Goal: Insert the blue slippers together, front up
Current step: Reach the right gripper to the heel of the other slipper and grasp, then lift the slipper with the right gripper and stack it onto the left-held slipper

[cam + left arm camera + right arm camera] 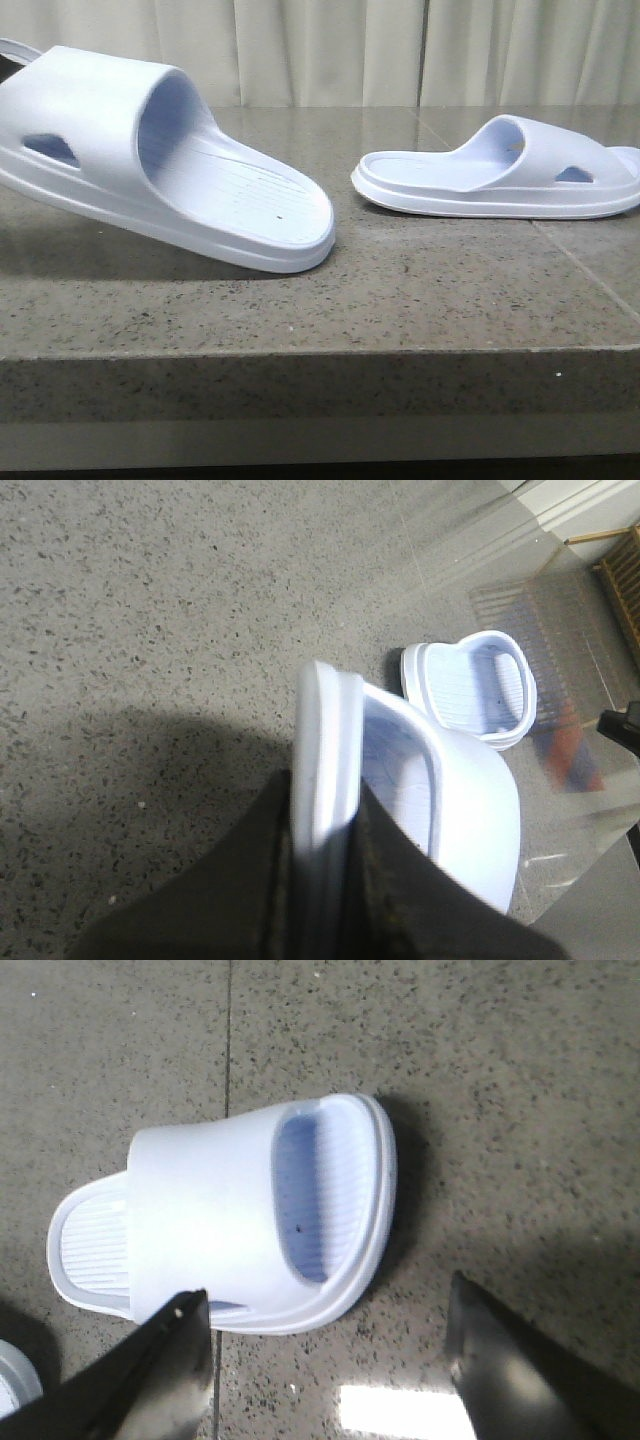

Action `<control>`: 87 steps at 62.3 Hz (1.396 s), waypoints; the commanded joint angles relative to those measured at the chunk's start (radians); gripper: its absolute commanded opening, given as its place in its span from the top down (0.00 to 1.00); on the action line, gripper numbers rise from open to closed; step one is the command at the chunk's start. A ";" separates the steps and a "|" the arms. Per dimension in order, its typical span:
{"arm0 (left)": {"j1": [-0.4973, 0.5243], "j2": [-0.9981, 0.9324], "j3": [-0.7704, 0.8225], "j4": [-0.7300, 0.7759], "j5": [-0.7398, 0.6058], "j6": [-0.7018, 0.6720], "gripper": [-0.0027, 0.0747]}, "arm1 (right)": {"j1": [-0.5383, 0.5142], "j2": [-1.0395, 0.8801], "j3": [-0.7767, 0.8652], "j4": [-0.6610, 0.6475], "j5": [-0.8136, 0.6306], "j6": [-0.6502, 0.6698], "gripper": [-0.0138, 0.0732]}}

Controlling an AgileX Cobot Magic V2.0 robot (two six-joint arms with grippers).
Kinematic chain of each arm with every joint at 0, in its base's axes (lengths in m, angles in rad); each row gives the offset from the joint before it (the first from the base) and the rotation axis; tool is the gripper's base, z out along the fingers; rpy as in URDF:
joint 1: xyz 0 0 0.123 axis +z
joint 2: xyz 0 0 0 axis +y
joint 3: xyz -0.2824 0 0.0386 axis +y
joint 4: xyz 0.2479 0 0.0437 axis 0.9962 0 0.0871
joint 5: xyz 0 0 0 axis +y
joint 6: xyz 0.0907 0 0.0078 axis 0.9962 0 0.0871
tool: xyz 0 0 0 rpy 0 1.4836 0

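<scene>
Starting with the speckled stone worktop (400,290), I see it carries the whole job, with pale curtains (330,50) hanging behind it. My left tool (325,880) is clamped on the left slipper (170,160), its dark fingers (250,890) pinching the sole edge, so that the shoe hangs tilted with its heel end dipping toward the stone; whether the heel touches I cannot tell. The right slipper (500,175) lies flat on its sole, well apart from the held one, heel pointing toward it. My right tool (325,1360) hovers above that slipper with its jaws spread wide and nothing between them, one finger (160,1360) over the shoe's side.

I judge the step in hand to be taking hold of the second shoe. To do it well, I would lower the right tool so the jaws straddle the sole edge, close firmly, then lift and turn both shoes toe up before sliding one under the other's strap. Foam gives, so a shallow pinch may slip.
</scene>
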 commanded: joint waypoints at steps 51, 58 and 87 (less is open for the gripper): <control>-0.007 -0.028 -0.022 -0.070 0.028 0.001 0.99 | 0.143 0.329 -0.178 0.127 0.036 -0.110 0.42; -0.007 -0.028 -0.022 -0.070 0.028 0.001 0.99 | 0.173 0.329 -0.178 0.126 0.039 -0.122 0.52; -0.007 -0.028 -0.022 -0.070 0.028 0.001 0.99 | 0.202 0.329 -0.178 0.129 0.055 -0.122 0.87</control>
